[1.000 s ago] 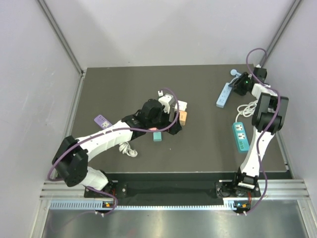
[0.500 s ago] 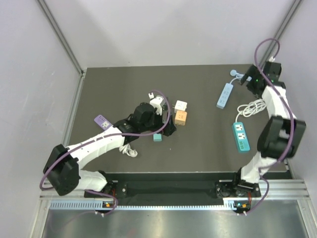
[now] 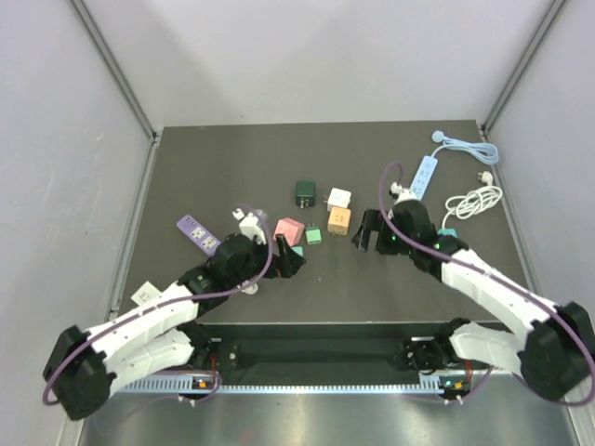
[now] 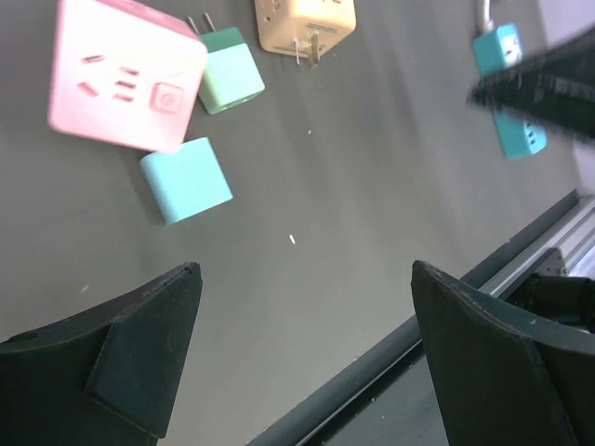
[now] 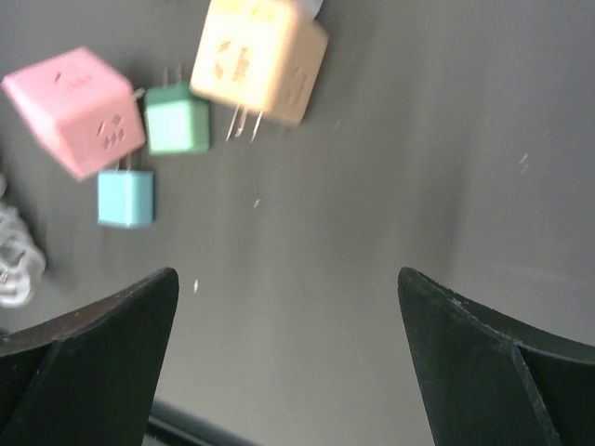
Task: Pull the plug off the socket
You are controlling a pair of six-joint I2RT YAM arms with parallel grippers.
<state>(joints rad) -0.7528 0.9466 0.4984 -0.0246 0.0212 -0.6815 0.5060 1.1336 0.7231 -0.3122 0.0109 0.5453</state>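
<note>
We take the pink socket (image 4: 125,79) as our marker. Two small plugs lie just beside it, and neither is seated in it. The green plug (image 4: 230,82) sits on the side of the socket that faces the orange cube (image 5: 258,58). The teal plug (image 4: 186,180) sits on the side that faces the arm bases. Each shows bare prongs, so we judge the pull itself already done. The plugs look set down close to the socket simply because that is where they came free.

The left gripper (image 4: 304,271) hangs on the socket's near side, above the teal plug, with its jaws wide and nothing between them. The right gripper (image 5: 286,274) is on the socket's right, past the green plug and the orange cube. It is spread just as wide and is also empty.

We read the wide jaws as a release posture, since nothing here needs holding or bracing. Both wrists are low and tilted toward the socket, which keeps the plugs in their cameras. We cannot tell which of the two plugs the task meant. If either is in fact to be gripped again, the teal one lies nearest the left jaws.
</note>
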